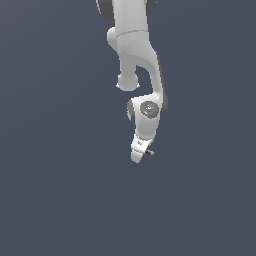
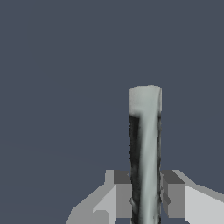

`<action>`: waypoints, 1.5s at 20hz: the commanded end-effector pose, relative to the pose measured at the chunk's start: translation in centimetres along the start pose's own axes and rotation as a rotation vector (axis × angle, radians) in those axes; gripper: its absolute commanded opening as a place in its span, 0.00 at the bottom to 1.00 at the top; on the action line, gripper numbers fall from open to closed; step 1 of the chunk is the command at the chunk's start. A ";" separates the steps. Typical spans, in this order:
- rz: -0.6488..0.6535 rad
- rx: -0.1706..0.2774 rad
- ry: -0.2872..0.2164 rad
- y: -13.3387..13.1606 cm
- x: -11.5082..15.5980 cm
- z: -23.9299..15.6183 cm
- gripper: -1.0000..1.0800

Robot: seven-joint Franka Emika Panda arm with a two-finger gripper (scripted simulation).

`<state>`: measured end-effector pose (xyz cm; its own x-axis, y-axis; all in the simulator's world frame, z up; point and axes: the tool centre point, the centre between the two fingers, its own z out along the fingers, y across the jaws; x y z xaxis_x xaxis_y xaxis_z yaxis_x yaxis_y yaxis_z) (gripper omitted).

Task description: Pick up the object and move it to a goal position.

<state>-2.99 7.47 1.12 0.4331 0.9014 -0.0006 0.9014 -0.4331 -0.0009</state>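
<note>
- Room for moving is wide on every side: the exterior view shows only a flat slate-grey ground with no edge or corner in frame.
- Nothing else lies near the arm, which enters from the exterior view's top edge and hangs down toward the middle.
- Its white links bend at a dark-capped joint, and the gripper points down and slightly toward the exterior view's left.
- In the wrist view the two grey fingers press against either side of the stick, so the jaws are clamped on it.
- The stick's grey-white shaft, streaked with black, juts straight out past the fingertips.
- In the exterior view it shows only as a small dark nub beside the gripper, too small to read well.
- A tiny dark mark sits on the gripper body; it may be a logo but is illegible.
</note>
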 end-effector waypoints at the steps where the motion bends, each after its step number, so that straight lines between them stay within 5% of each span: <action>1: 0.000 -0.001 0.000 0.1 -0.3 -0.4 0.00; 10: 0.000 -0.001 -0.001 0.4 -3.6 -4.1 0.00; 30: -0.001 -0.001 0.002 1.9 -16.3 -19.3 0.00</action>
<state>-8.05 -7.38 19.55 0.4336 0.9011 0.0009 0.9011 -0.4336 0.0007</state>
